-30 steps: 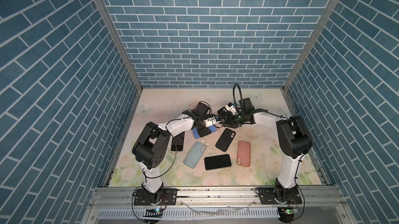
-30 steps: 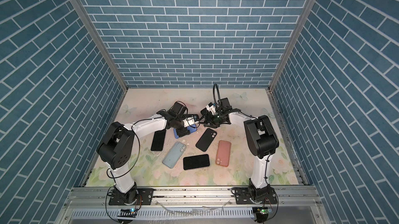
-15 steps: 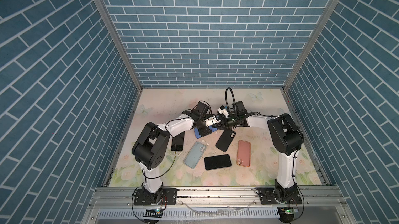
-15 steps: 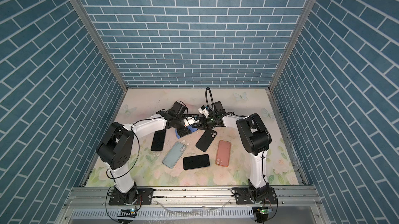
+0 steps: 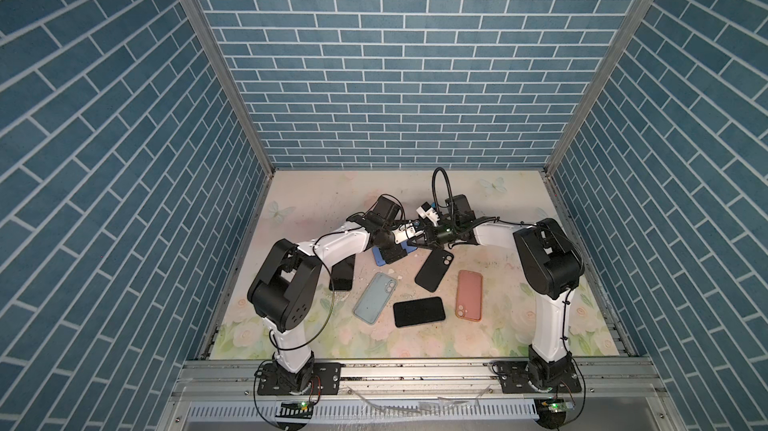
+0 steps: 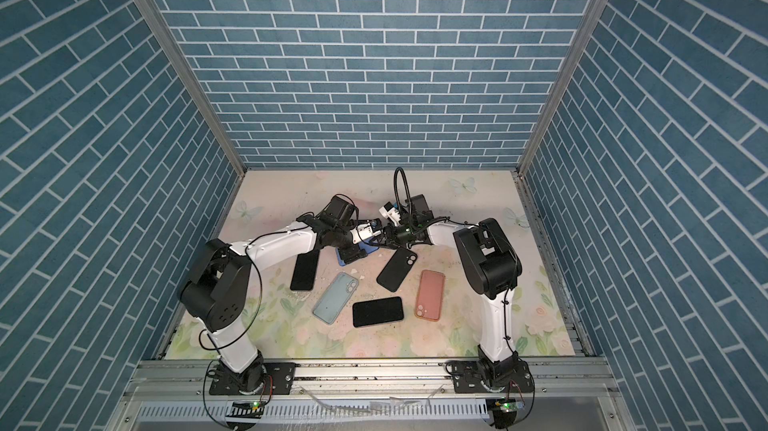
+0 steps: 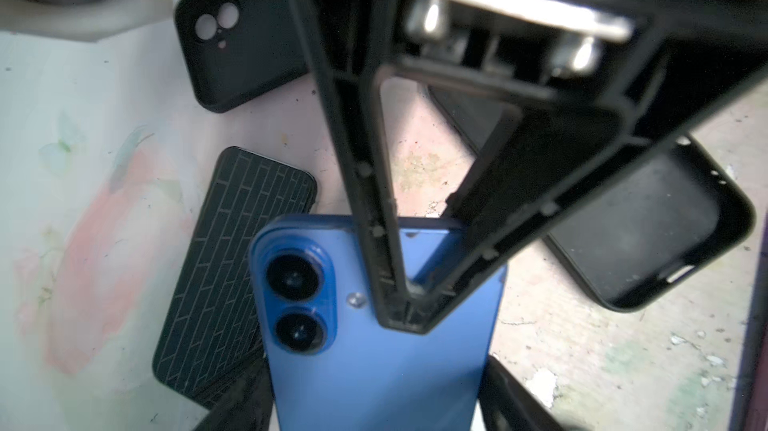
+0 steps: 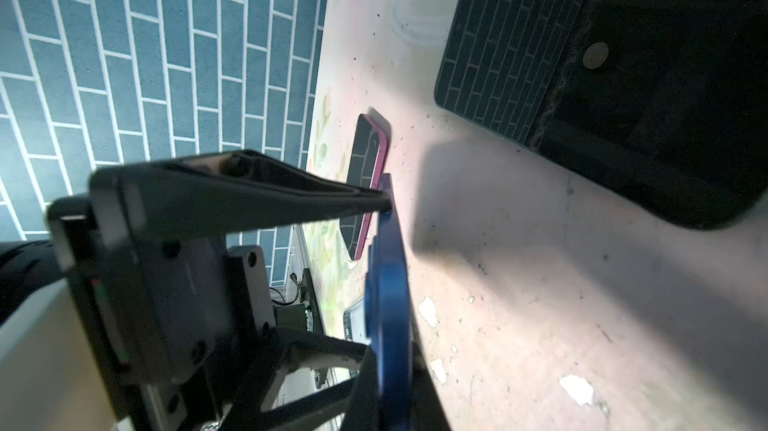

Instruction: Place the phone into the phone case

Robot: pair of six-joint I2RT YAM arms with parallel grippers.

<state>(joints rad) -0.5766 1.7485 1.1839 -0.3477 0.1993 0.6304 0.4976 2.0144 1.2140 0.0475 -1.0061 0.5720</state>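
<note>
1. Task item: the blue phone [image 7: 365, 350] is held up off the bench, back up with its lenses showing, over the back middle; one long edge hangs above a black-screened phone [image 7: 232, 266]; it is not in any case yet.
2. My left end effector [image 7: 378, 370] straddles the phone's width with its jaws spread wide; its fingers [image 7: 515, 395] sit just outside the long edges; I see no squeeze; I judge it is letting the phone go to my right one.
3. My right end effector [image 7: 406, 316] is closed on the phone, one finger on the phone's back just beside the lenses; it reads as a pinch, not a pin; the phone sits between the tips.
4. A black case [image 7: 644, 221] lies open side up near the phone; my guess is that it is the target; a light blue case [image 5: 374, 298] and a pink case [image 5: 469, 295] lie nearer the front.
5. Judgement: the phone is being steadied ahead of a regrip; the glossy back invites a slip.
</note>
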